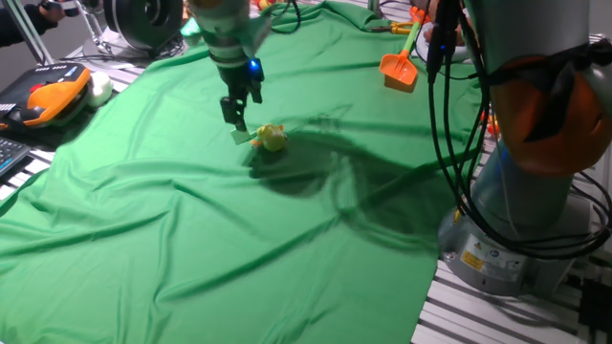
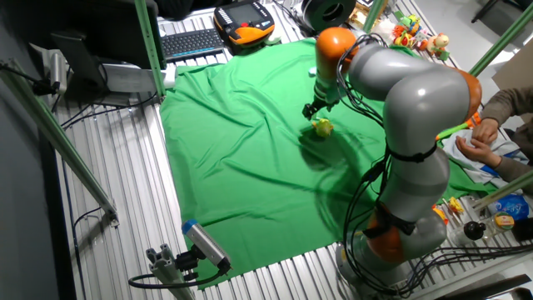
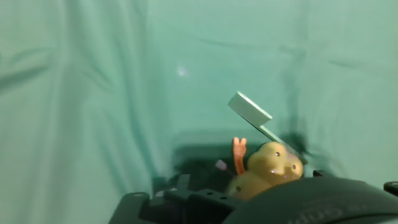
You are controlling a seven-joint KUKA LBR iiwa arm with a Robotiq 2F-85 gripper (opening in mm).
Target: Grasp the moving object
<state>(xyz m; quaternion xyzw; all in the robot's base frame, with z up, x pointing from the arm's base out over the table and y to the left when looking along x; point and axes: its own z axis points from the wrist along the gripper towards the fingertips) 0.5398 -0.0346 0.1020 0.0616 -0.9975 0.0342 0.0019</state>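
You have even, fairly bright overhead light in both fixed views. The arm [image 1: 535, 105] throws a soft dark shadow [image 1: 325, 182] across the green cloth [image 1: 143, 239], spreading right of the yellow-green toy figure. No harsh glare shows on the cloth. Your hand view is dimmer and washed to a pale teal; the toy figure and its flat tab [image 3: 250, 109] look soft, and the dark gripper body [image 3: 261, 202] along the near edge is blurred. A faint bright spot [image 3: 181, 71] sits on the far cloth.

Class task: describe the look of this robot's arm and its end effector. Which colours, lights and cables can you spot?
The arm is bulky, rounded silver-grey with orange joint rings. Black cables hang along it. The end effector is small and black, with a blue light above it.
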